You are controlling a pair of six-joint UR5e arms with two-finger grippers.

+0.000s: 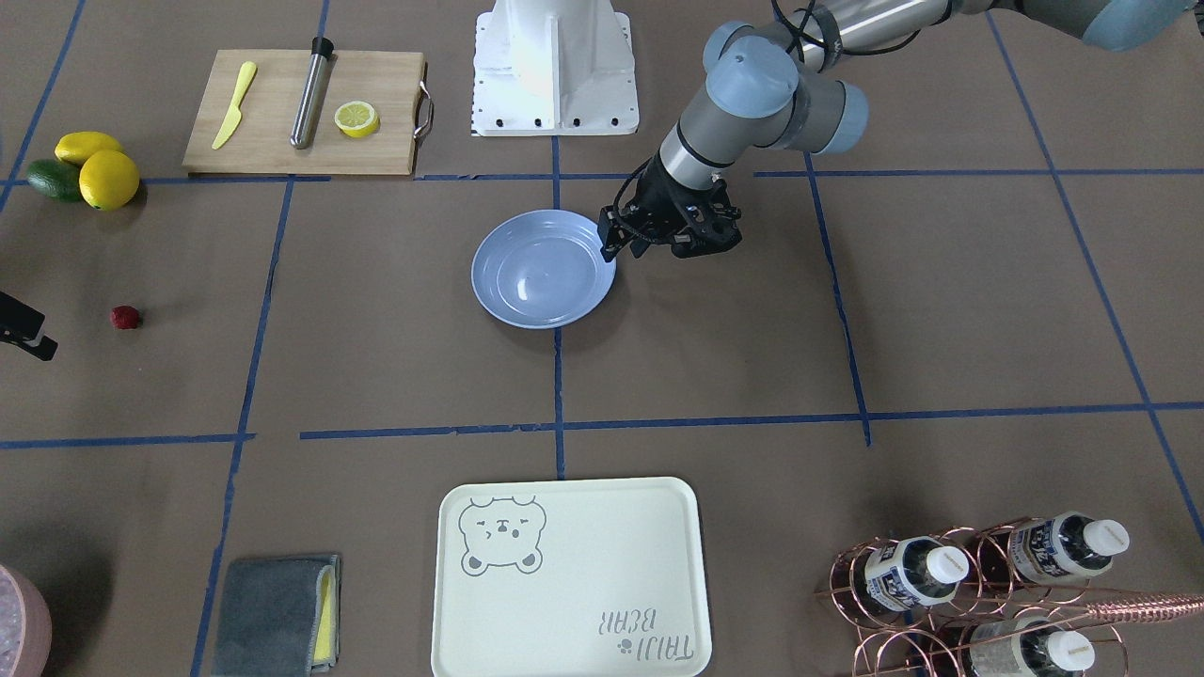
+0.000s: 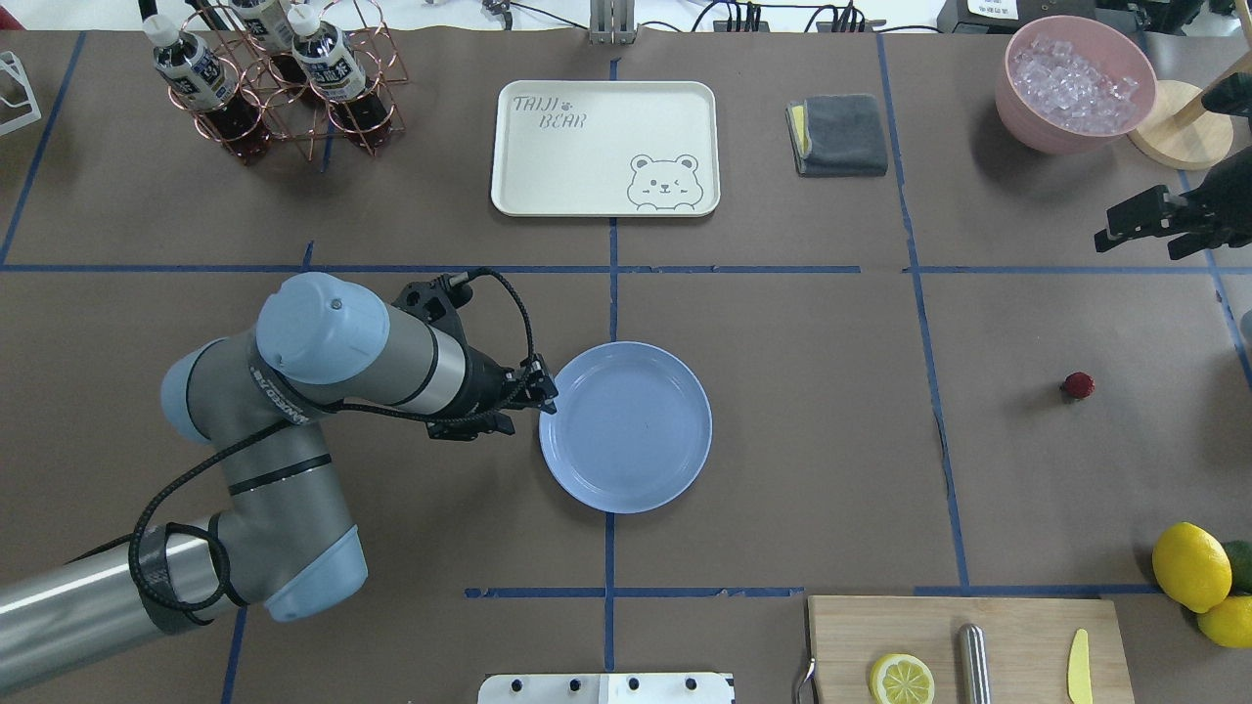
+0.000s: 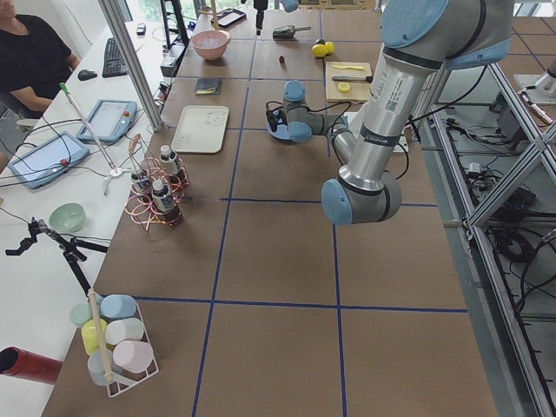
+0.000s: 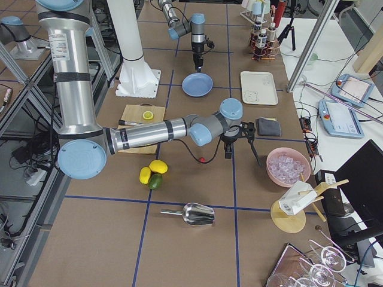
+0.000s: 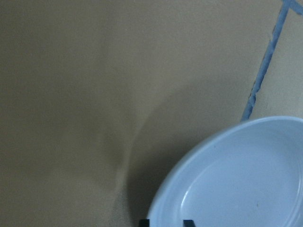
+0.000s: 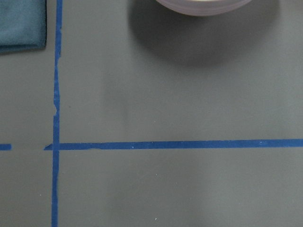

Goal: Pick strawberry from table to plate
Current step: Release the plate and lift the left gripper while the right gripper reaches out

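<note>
The strawberry (image 2: pixel 1077 384) (image 1: pixel 124 317) (image 4: pixel 203 159) is a tiny dark-red berry lying alone on the brown table (image 2: pixel 831 440), far to the right. The light-blue plate (image 2: pixel 626 426) (image 1: pixel 544 268) (image 5: pixel 236 179) lies flat at the table's middle with nothing on it. My left gripper (image 2: pixel 544 395) (image 1: pixel 609 241) is at the plate's left rim. In the left wrist view its two fingertips (image 5: pixel 144 222) stand close together with the rim between them, partly open. My right gripper (image 4: pixel 241 154) (image 2: pixel 1164 223) hangs open above the table, beyond the strawberry.
A cutting board (image 2: pixel 963 636) with a lemon half, a metal cylinder and a yellow knife lies near the robot. Lemons (image 2: pixel 1190 565) and an avocado sit at the right edge. At the far side are a cream bear tray (image 2: pixel 604 147), a grey cloth (image 2: pixel 841 134), a bottle rack (image 2: pixel 274 78) and a pink ice bowl (image 2: pixel 1076 83).
</note>
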